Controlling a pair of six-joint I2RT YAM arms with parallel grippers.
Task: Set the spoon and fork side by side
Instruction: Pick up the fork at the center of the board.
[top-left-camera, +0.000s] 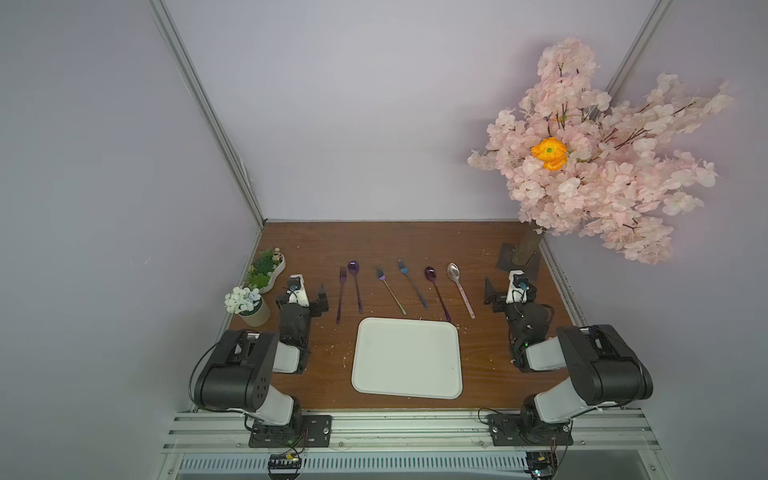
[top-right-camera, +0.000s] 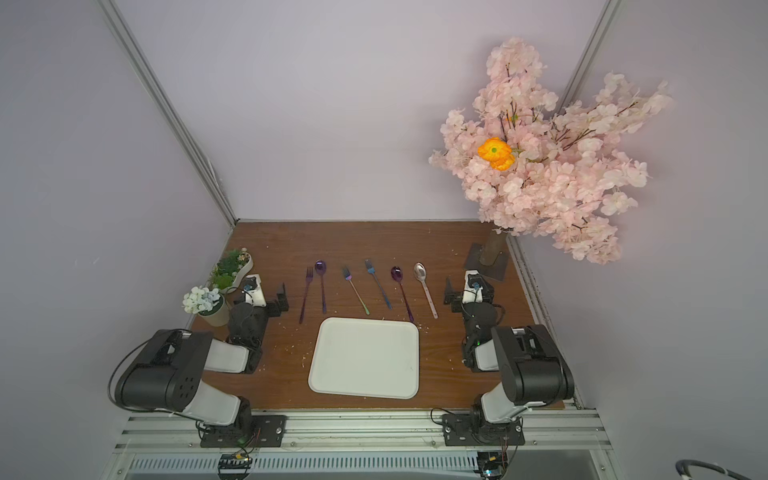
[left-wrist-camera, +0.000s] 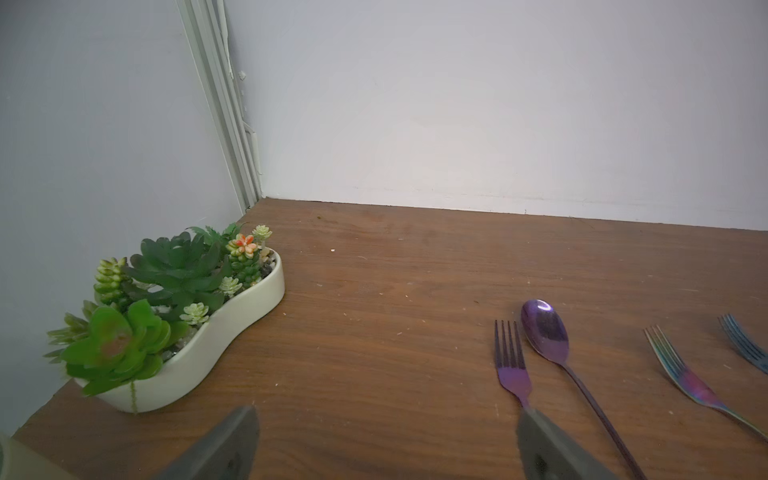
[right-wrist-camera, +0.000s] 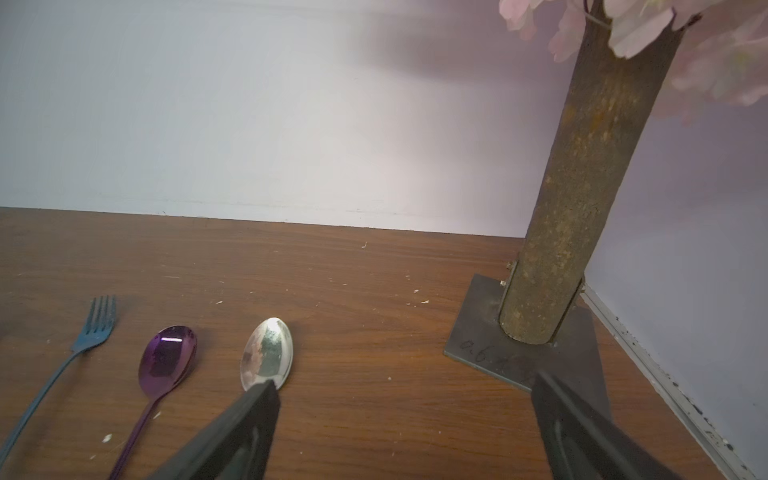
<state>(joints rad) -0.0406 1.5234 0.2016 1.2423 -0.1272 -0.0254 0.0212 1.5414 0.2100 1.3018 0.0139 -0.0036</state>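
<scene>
Six pieces of cutlery lie in a row on the wooden table behind the white tray (top-left-camera: 374, 386). From the left they are a purple fork (top-left-camera: 341, 297) close beside a purple spoon (top-left-camera: 356, 289), a rainbow fork (top-left-camera: 390, 291), a blue fork (top-left-camera: 412, 284), a second purple spoon (top-left-camera: 437, 293) and a silver spoon (top-left-camera: 460, 289). My left gripper (top-left-camera: 305, 291) (left-wrist-camera: 386, 413) stands open just left of the purple fork (left-wrist-camera: 513, 374), holding nothing. My right gripper (top-left-camera: 510, 289) (right-wrist-camera: 403, 382) is open just right of the silver spoon (right-wrist-camera: 268, 353), also empty.
A succulent planter (top-left-camera: 268, 270) and a small pot of white flowers (top-left-camera: 249, 305) stand at the left wall. A pink blossom tree on a metal base (top-left-camera: 519, 259) fills the back right corner. Crumbs dot the wood.
</scene>
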